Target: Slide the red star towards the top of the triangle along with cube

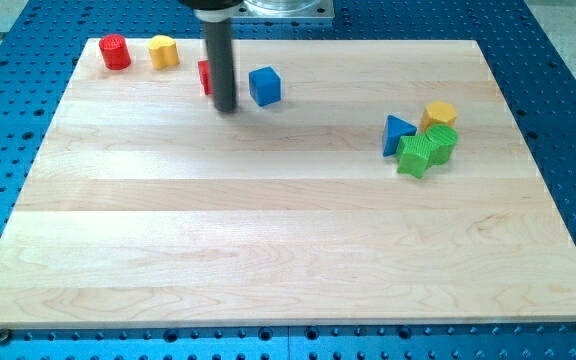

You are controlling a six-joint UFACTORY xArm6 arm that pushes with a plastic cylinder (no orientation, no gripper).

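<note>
In the camera view, my tip (226, 108) rests on the bench (268, 240) near the view's top; the tool is a bare rod, holding nothing. The red star (205, 76) sits mostly hidden behind it, the blue cube (264, 86) just to its right. The blue triangle (398, 134) lies well apart, rightward. The push seems just beginning; next, I'd drive both rightward, slightly down.

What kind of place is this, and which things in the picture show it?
Probably a robotics lab bench. A wooden board lies on a blue metal table with rows of holes, and my tip stands among small coloured blocks, between the red star and the blue cube.
</note>
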